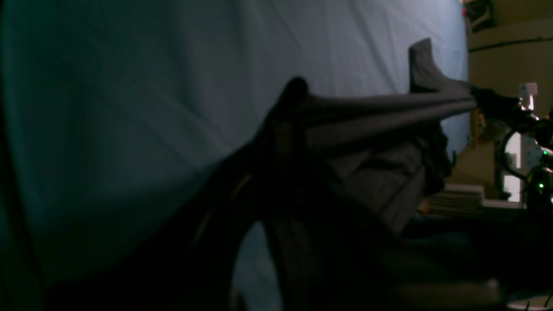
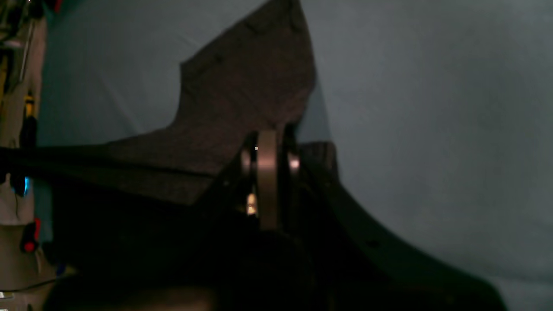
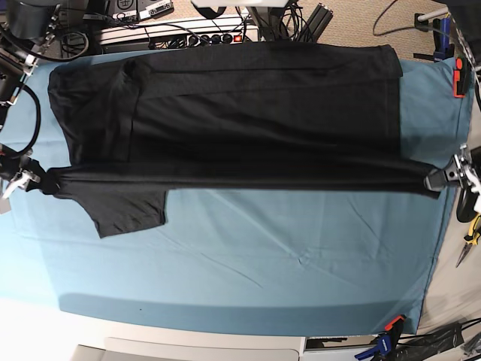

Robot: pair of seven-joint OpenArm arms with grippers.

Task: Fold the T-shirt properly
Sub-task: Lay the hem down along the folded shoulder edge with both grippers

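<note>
Both tools clamped on the T-shirt's near edge, stretched taut across the counter.

In the base view the right tool (image 3: 46, 180) sits at the frame's left edge and the left tool (image 3: 436, 180) at its right edge, each clenched on the black T-shirt (image 3: 255, 105), which spreads over the upper half of the teal cloth (image 3: 285, 263). One sleeve (image 3: 131, 210) hangs below the taut fold at lower left.
</note>
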